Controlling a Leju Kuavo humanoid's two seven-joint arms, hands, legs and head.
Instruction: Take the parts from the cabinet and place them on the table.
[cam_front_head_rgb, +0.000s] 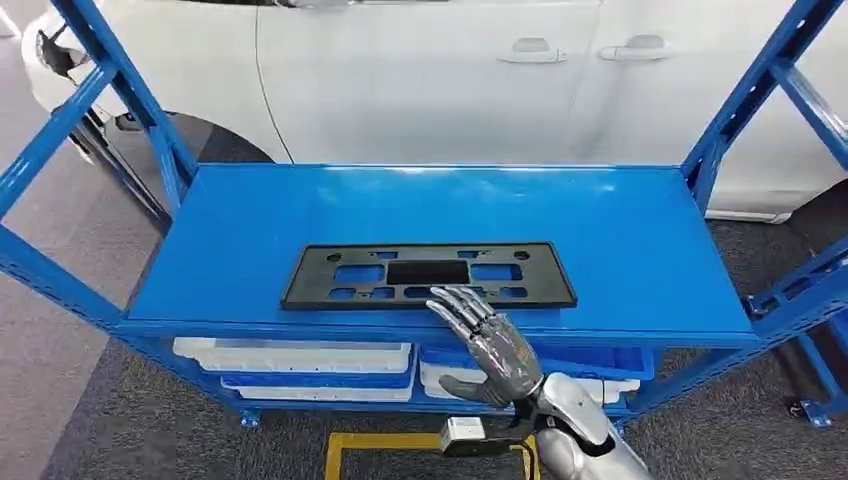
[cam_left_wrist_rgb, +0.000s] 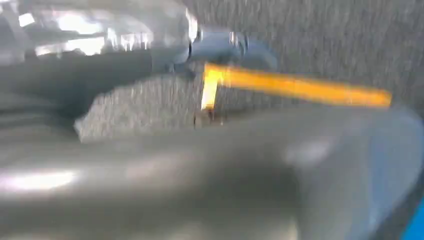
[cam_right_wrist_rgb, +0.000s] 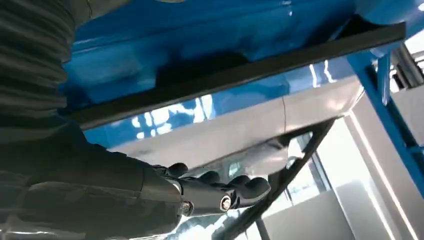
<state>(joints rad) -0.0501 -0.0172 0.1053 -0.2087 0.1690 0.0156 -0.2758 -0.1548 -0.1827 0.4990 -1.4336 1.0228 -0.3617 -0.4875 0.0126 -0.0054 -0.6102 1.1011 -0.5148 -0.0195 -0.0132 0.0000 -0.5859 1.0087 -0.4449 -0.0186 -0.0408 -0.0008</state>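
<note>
We see our right hand (cam_front_head_rgb: 487, 343) raised at the front edge of the blue shelf (cam_front_head_rgb: 620, 230), fingers spread and holding nothing; its fingertips (cam_front_head_rgb: 452, 297) just overlap the black plate (cam_front_head_rgb: 428, 275) lying flat beyond them. Left hand: we cannot tell

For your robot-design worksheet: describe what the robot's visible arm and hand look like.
The right arm is smooth, glossy silver. The right hand is dark metallic grey with segmented fingers, a thick grey thumb and small silver screws; a grey ribbed cover sits behind it.
</note>
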